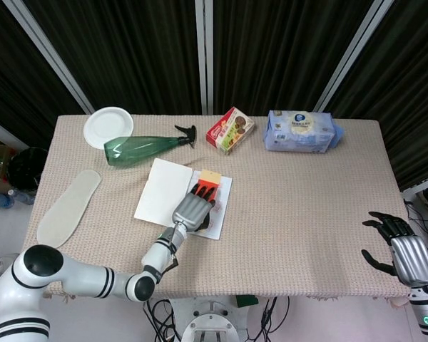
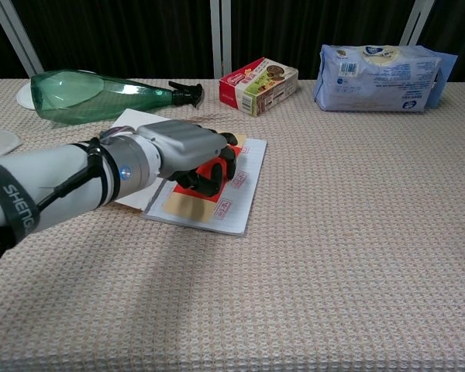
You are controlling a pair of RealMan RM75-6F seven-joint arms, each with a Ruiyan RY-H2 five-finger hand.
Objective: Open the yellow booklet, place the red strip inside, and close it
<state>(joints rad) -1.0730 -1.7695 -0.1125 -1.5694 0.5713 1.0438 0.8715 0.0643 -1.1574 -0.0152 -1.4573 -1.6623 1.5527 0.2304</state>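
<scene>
The booklet [image 1: 161, 194] lies open near the table's middle, its white pages up; in the chest view its right page [image 2: 245, 188] carries small red stamps. The red strip [image 1: 205, 187], with pale yellow ends, lies along the right page close to the spine, and shows again as red strip [image 2: 216, 166] in the chest view. My left hand [image 1: 192, 209] covers the strip's near half, fingers curled down and pressing on it; the same left hand [image 2: 183, 150] shows in the chest view. My right hand [image 1: 402, 250] hovers off the table's front right corner, fingers apart and holding nothing.
A green spray bottle [image 1: 138, 149] lies just behind the booklet. A white plate [image 1: 108, 127] sits at the back left, a beige insole [image 1: 68, 206] at the left edge. A snack box [image 1: 230, 130] and a blue wipes pack [image 1: 302, 131] stand along the back.
</scene>
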